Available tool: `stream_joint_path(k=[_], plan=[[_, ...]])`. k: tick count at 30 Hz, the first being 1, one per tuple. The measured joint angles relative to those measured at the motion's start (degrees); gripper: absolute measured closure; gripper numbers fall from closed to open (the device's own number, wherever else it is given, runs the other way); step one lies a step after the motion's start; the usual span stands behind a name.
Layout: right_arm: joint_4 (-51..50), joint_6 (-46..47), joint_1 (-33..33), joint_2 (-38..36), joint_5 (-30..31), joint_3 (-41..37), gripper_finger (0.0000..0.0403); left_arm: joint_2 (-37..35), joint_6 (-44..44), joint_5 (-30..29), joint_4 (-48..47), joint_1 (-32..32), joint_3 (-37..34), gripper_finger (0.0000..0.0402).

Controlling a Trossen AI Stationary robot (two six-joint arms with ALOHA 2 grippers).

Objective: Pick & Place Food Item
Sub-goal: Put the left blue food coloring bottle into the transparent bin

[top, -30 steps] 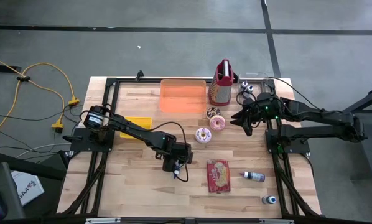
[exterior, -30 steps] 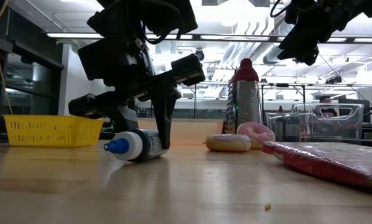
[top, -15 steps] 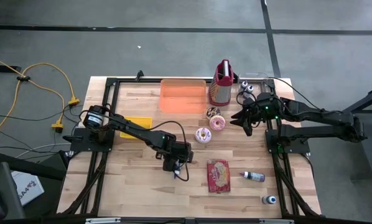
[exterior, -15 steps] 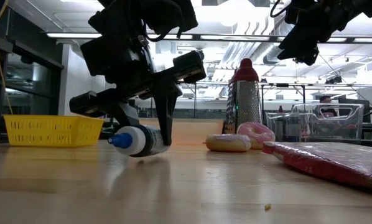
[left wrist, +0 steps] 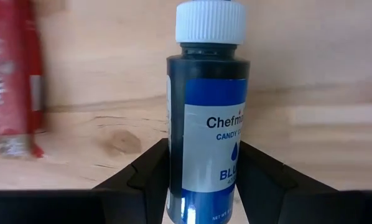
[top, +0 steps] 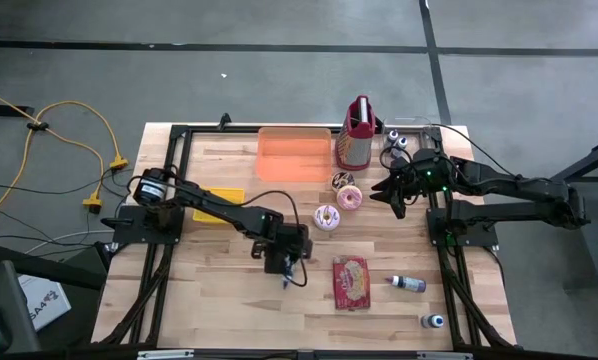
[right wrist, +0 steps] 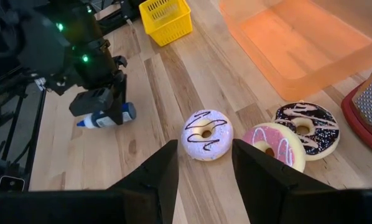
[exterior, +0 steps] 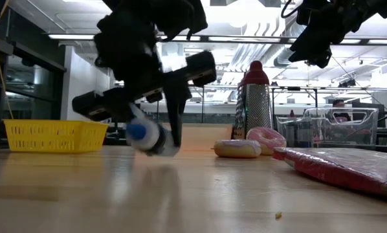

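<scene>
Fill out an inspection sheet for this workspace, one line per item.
Surface: wooden table, black frame rails along its edges.
Job's things: blue candy colour bottle lifted off the table; three doughnuts near the orange bin.
Clutter: yellow basket, grater, red packet, two small bottles on the right.
Grippers: left gripper shut on the bottle; right gripper open, raised beside the doughnuts.
Cables: yellow cable on the floor.
Surroundings: grey floor; lab room behind.
</scene>
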Motion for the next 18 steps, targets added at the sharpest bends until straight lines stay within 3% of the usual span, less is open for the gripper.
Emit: stream_joint_path(k=[3,8,18], plan=[[-0.01,0.02,0.01,0.01,-0.01,0.0,0.0267,-0.23,-2.31,3.79,4.29,1.17,0.02,0.0248],[0.01,-0.01,0.0,0.0,-0.01,0.0,0.0267,-0.21,-12.86,4.6,15.17,3.68,0.07,0.0248],[0.0,0.01,0.01,0.0,0.0,0.0,0.0267,-0.21,-46.65,4.35,21.67,9.55,0.04,0.0248]])
